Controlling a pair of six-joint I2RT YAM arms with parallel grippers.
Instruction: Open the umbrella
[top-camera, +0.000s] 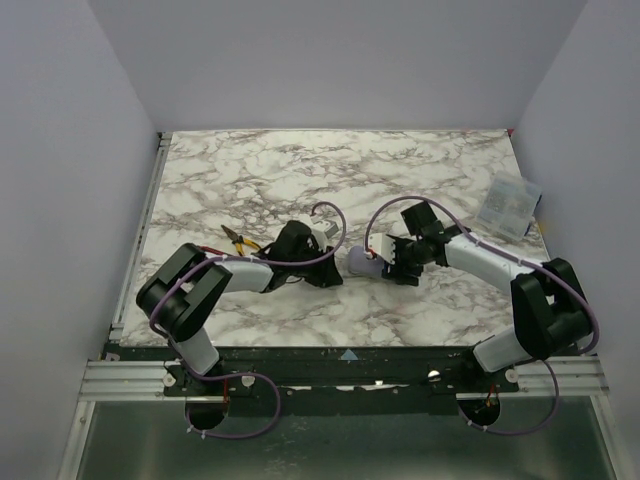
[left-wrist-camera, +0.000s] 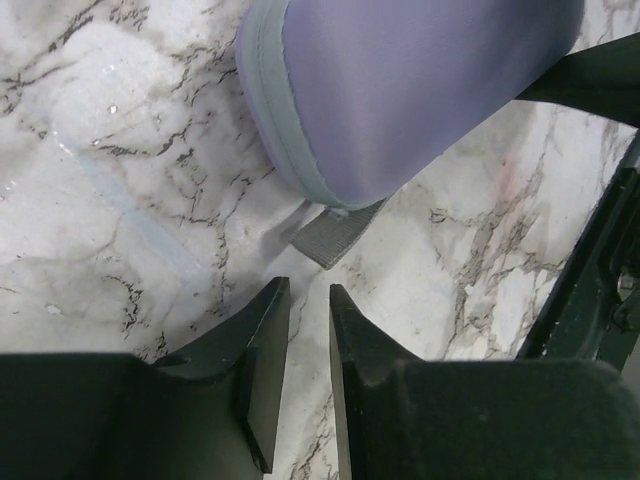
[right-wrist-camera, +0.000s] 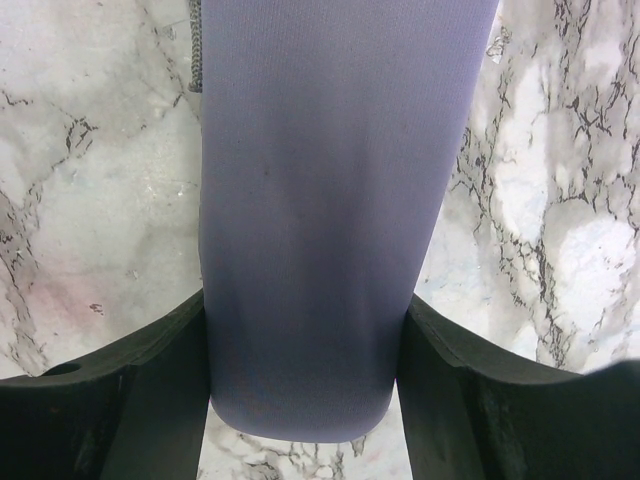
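Observation:
The folded umbrella is a short lavender bundle lying on the marble table between my two grippers. Its fabric is smooth, with a seam and a grey strap tab at the end, so it seems to sit inside its sleeve. Shaft and handle are hidden. My right gripper is shut on the bundle, one finger on each side. My left gripper faces the tab end. Its jaws stand a narrow gap apart and empty, just short of the tab.
Yellow-handled pliers lie on the table behind the left arm. A clear plastic packet lies at the right edge. The right arm's black parts show at the right of the left wrist view.

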